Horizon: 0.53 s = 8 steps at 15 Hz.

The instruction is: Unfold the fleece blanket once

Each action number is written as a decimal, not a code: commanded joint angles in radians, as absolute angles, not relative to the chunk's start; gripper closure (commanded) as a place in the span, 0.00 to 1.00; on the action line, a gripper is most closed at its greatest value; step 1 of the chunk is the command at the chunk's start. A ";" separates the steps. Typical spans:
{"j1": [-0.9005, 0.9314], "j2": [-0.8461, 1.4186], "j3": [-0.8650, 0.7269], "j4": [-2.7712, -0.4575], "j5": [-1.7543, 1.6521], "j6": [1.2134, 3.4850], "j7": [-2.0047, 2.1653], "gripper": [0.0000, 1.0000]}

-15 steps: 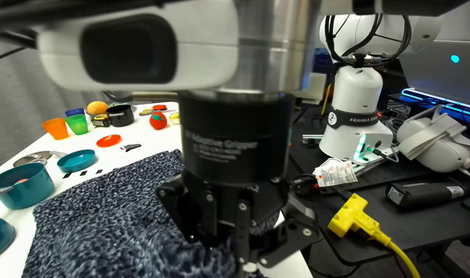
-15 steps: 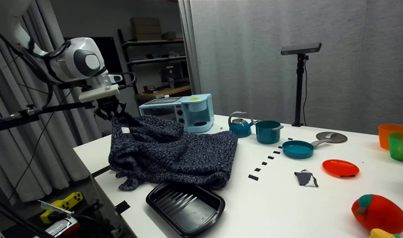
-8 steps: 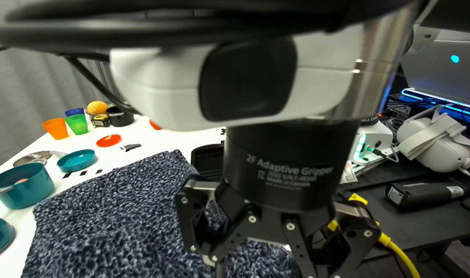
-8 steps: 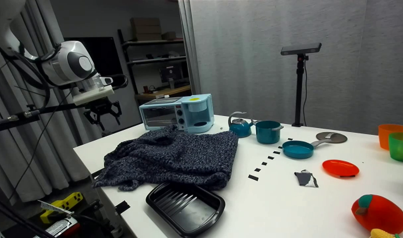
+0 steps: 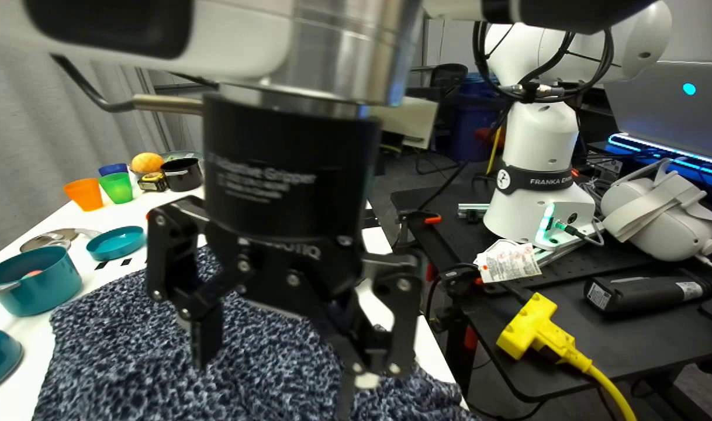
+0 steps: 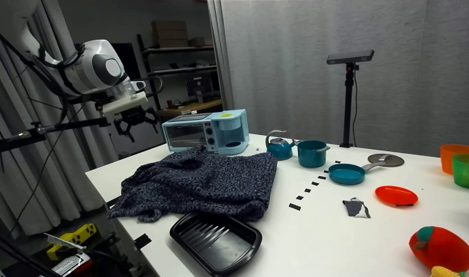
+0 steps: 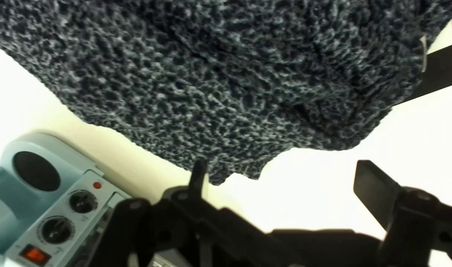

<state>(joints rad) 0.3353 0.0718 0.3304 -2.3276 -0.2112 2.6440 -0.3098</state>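
Tool state: the tool [image 6: 144,136] is wide. Its two fingers [image 7: 376,193] stand well apart in all three views, with nothing held between them. In an exterior view the tool hangs above the desk [image 6: 327,238], left of centre in the frame, apart from the cloth.

Blanket position: the blanket [image 6: 219,181] lies on the desk at centre left of the same frame. Its right-hand part is fairly flat; its left-hand part is rumpled, with a raised peak just in front of the oven [image 6: 228,130]. The lower-left corner reaches the desk's edge or passes slightly over it. The front edge meets the tray [image 6: 226,250]; whether cloth overlaps the rim cannot be told. In the wrist view the cloth fills the upper part of the frame, and a thin pale strip [image 7: 424,53], possibly a label, shows at upper right.

Step in hand: judged from the lie of the cloth, one layer is probably spread toward the lower left, and the unfold is at or near its end. Completion cannot be confirmed.

Next move: if the result is accepted, the tool should be raised clear. Otherwise it should descend to a loose edge, pinch one layer only, and draw it outward.
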 commanded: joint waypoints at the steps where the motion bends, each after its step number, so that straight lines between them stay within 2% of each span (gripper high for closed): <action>1: 0.272 0.089 0.280 -2.300 -0.184 2.697 -0.344 0.00; 8: 0.178 0.212 0.212 -2.233 -0.034 2.677 -0.273 0.00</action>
